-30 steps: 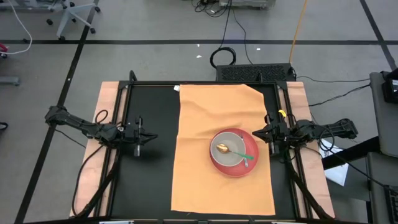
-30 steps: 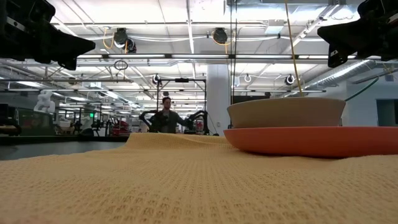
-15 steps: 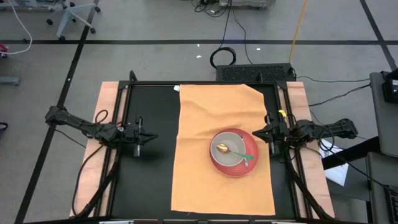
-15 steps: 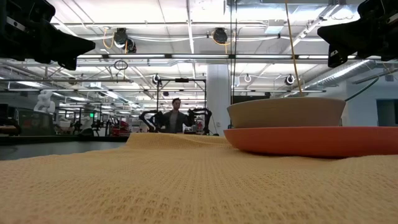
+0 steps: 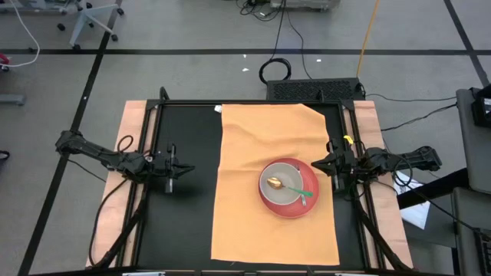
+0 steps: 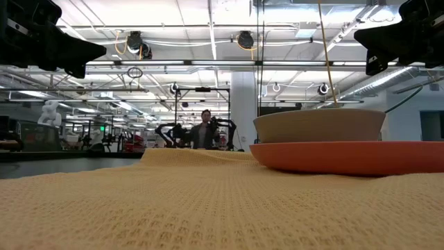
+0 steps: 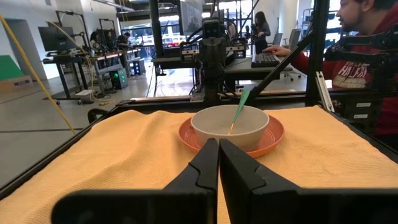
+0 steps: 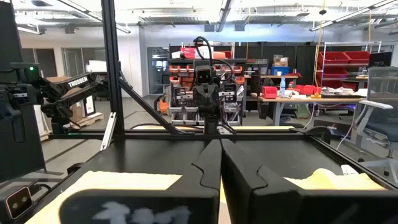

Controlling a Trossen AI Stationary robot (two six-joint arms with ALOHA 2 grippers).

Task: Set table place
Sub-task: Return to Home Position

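Hardly anything differs on the worktop (image 5: 188, 222) from a second ago: both arms sit where they sat, and the only thing that has moved is a person (image 6: 206, 128) far off in the room behind, who has drifted a little to the right in the low view.

The table place (image 5: 261, 146), an orange-tan cloth mat with a few wrinkles, lies flat on the black surface between the two arms, nearer the right one. A red plate (image 5: 288, 214) rests on the mat's right half, a grey bowl (image 5: 285, 196) stands on the plate, and a spoon (image 5: 275, 183) with a green handle leans inside the bowl. No fork can be made out beside the plate in these views.

The left gripper (image 5: 178, 168) hangs over bare worktop, well apart from the mat's left edge; its fingers (image 7: 205, 165) are pressed together with nothing between them. The right gripper (image 5: 321, 163) hovers at the mat's right edge, just beside the plate, its fingers (image 8: 239, 168) likewise closed and empty.

With both arms drawn back, empty and motionless, the retreat seems finished. The bowl and spoon look placed; only the fork's whereabouts leave the setting in doubt.
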